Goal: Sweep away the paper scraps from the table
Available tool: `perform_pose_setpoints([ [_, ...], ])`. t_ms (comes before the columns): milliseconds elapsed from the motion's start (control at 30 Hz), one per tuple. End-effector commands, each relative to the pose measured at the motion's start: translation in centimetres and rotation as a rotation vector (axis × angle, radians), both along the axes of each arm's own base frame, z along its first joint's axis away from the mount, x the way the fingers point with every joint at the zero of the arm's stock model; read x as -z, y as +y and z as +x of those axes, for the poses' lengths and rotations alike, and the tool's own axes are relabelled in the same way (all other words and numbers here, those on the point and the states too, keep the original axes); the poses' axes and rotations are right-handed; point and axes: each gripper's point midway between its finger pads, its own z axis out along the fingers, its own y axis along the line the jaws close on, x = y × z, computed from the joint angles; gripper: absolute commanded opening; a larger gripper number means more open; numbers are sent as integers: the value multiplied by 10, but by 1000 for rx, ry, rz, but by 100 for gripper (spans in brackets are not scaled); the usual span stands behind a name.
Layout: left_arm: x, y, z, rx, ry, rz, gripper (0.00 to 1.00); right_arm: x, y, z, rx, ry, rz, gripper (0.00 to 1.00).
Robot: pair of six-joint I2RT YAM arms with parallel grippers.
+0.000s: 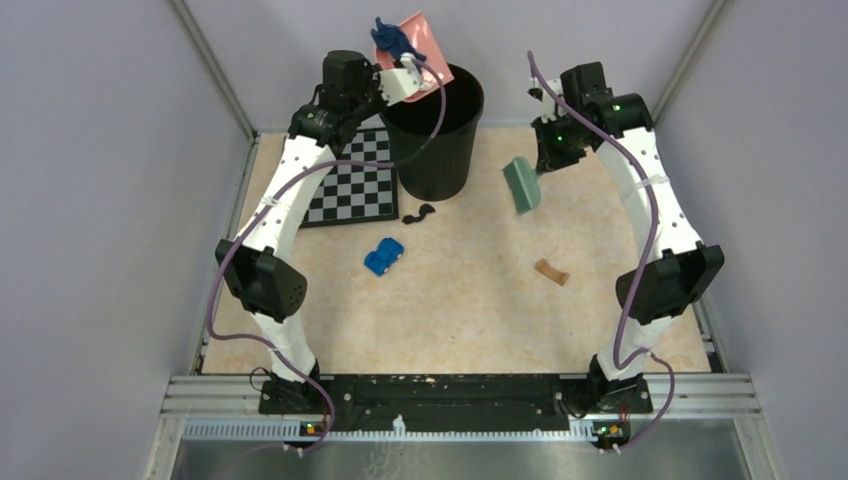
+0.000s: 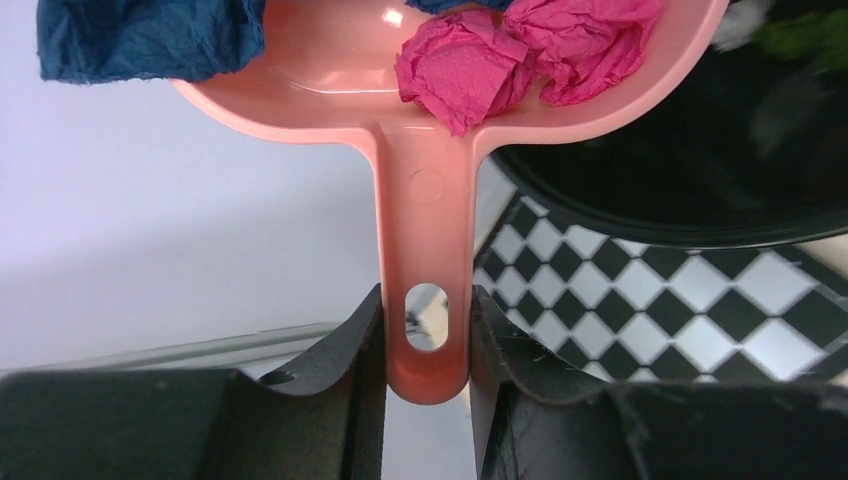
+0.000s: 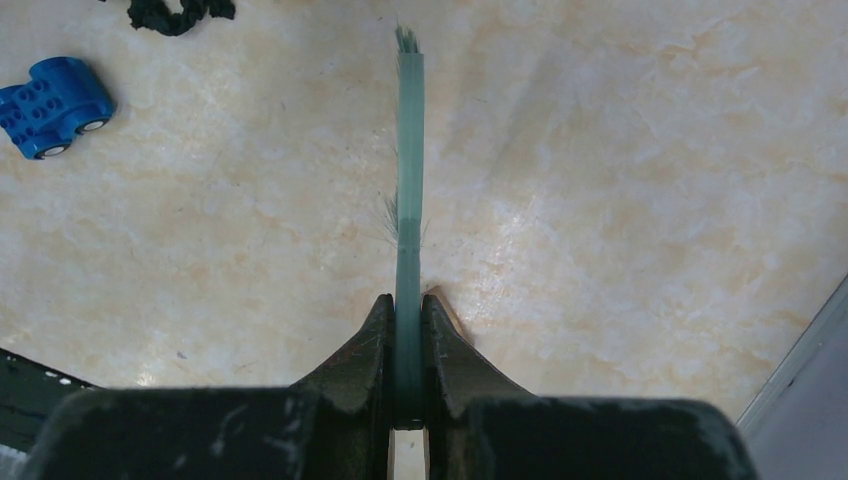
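The left gripper [image 2: 427, 320] clamps the dustpan [image 2: 425, 200] handle at the bin's [image 1: 435, 150] 11 o'clock; paper scraps [image 2: 470, 65] lie in the pan. A black scrap [image 1: 419, 213] lies on the counter [image 1: 470, 310] at the bin's 6 o'clock. The right gripper [image 3: 407, 320] clamps the brush [image 3: 408, 150].

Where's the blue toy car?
Top view: the blue plastic toy car sits on the beige marbled table, left of centre, near the black paper scrap.

My left claw [image 2: 427, 312]: held high, reaching far, clamped on dustpan [image 2: 430, 200]. My right claw [image 3: 407, 310]: extended, clamped on brush [image 3: 408, 150].
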Motion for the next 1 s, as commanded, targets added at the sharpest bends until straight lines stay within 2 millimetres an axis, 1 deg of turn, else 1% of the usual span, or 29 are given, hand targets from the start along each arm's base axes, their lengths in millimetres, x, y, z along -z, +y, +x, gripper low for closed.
perform_pose_setpoints([
  [0, -71, 24, 24, -2, -273, 188, 0, -30, -3, -4, 3, -97, 31, 0],
  [133, -98, 28, 37, 33, -403, 366, 0, -30, -2, -6, -2, -95, 35, 0],
  [233, -114, 27, 44, 76, -504, 565, 0, -30, -2, -7, -5, -93, 39, 0],
  [300, -122, 23, 47, 114, -564, 684, 0, -29, -2, -8, -5, -89, 38, 0],
  [367, -127, 19, 48, 135, -613, 762, 0, -28, -2, -9, -6, -87, 39, 0],
  [467, -118, 17, 51, 159, -611, 834, 0, -29, -2, -11, -9, -87, 39, 0],
  [500, -112, 17, 52, 161, -600, 849, 0, -29, -2, -11, -9, -90, 39, 0],
  [567, -101, 20, 53, 160, -571, 875, 0, -30, -3, -12, -9, -92, 39, 0],
  [667, -92, 25, 51, 160, -544, 918, 0, -30, -3, -14, -13, -90, 38, 0],
  [800, -99, 27, 51, 143, -560, 947, 0, -28, -1, -15, -19, -81, 43, 0],
  [867, -95, 26, 50, 155, -553, 964, 0, -27, 0, -14, -22, -79, 47, 0],
  [967, -97, 30, 51, 148, -558, 987, 0, -27, 1, -12, -24, -78, 52, 0],
])
